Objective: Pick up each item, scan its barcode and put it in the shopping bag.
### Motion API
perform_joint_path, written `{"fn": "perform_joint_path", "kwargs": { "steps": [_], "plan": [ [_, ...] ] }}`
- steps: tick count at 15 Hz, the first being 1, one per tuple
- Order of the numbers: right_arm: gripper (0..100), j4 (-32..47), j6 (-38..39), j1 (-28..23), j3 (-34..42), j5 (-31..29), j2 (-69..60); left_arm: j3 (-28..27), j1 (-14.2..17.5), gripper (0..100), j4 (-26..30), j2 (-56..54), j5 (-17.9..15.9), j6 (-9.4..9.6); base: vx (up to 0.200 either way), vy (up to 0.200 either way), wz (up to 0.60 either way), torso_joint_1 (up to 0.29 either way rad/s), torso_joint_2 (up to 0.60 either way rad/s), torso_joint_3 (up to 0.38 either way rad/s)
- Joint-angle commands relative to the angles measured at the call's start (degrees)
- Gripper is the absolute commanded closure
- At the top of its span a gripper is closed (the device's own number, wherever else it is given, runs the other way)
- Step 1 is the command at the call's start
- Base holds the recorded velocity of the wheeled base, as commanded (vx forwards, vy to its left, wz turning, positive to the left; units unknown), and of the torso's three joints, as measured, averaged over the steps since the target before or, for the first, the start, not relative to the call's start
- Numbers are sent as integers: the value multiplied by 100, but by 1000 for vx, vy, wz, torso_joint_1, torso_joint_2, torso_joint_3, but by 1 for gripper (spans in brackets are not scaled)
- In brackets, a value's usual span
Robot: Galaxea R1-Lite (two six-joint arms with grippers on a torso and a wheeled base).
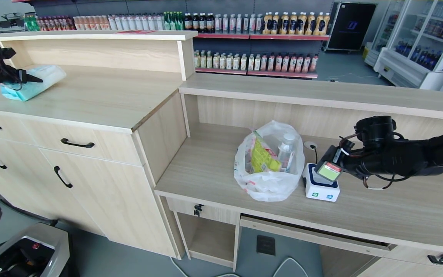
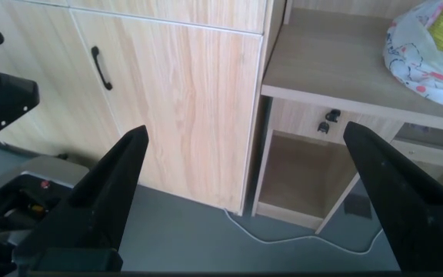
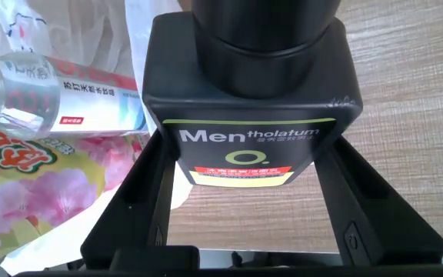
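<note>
My right gripper is shut on a black bottle with a green and red label, held tilted just above the white and blue scanner on the lower counter. In the right wrist view the black bottle sits between the fingers of the right gripper. Left of the scanner stands the white shopping bag, holding a water bottle and a yellow-green snack pack. My left gripper is open in the air in front of the cabinets. The left gripper has nothing between its fingers.
The upper counter steps down to the lower counter. A raised back ledge runs behind the bag. A cable hole lies behind the scanner. Shelves of bottles and a fridge stand beyond.
</note>
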Motion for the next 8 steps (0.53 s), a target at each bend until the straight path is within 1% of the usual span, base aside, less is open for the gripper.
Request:
{"fn": "perform_joint_path", "kwargs": {
  "steps": [1,8],
  "plan": [
    [100,1,1,1,6,-10,86,0,4,0,0,-2,2,-2,0,0,0,0,0,0],
    [100,10,28,9,59,-2,139,0,-5,0,0,-2,2,-2,0,0,0,0,0,0]
  ]
}}
